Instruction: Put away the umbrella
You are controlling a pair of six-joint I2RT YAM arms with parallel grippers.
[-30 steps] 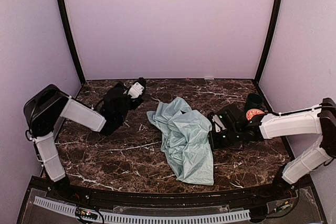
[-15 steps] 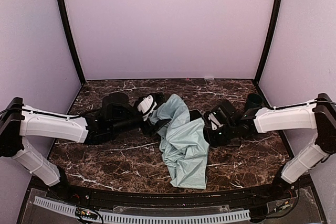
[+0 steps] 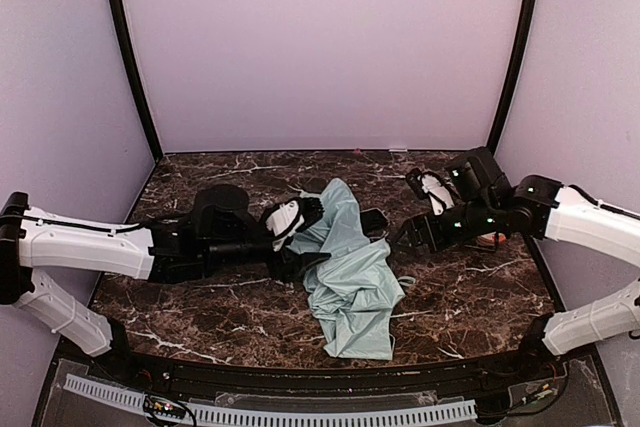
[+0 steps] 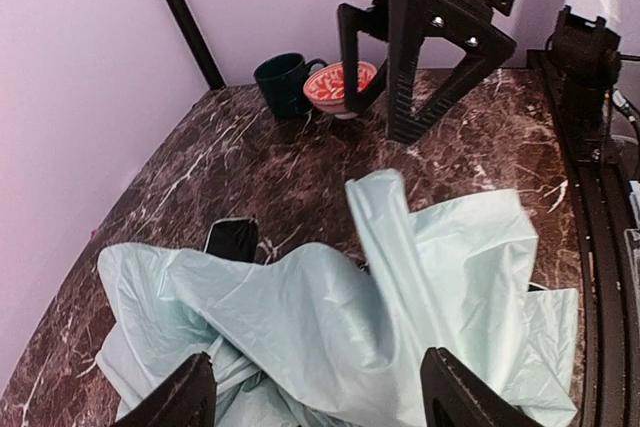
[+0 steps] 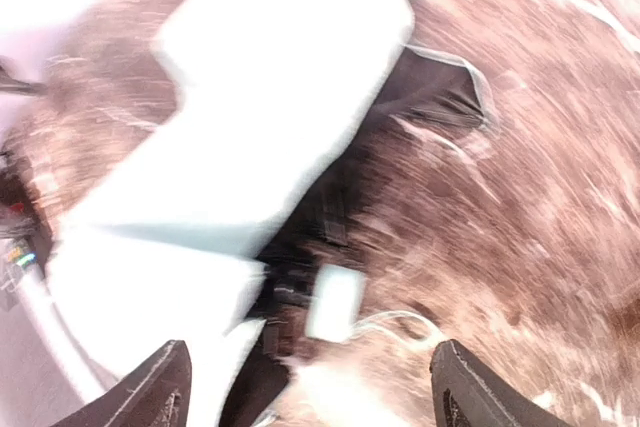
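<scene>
Pale mint umbrella [image 3: 352, 277], canopy loose and crumpled, lying collapsed, black part showing

No lettering, label, brand or number can be read in any view. The umbrella [image 3: 350, 272] shows plain mint fabric. The bowl [image 4: 338, 84] at the bench's far right corner bears only a red-and-white pattern, and the dark cup [image 4: 282, 82] beside it is unmarked. The right wrist view is too blurred to read.

A dark green cup [image 4: 283, 82] and an orange-and-white patterned bowl [image 4: 340, 87] are shown just beside each other, far ahead of the left fingers [image 4: 185, 399], on a dark marble table [image 4: 200, 172]. Lilac walls [image 4: 80, 97] and a black corner post [image 4: 180, 12] are seen beyond.
</scene>
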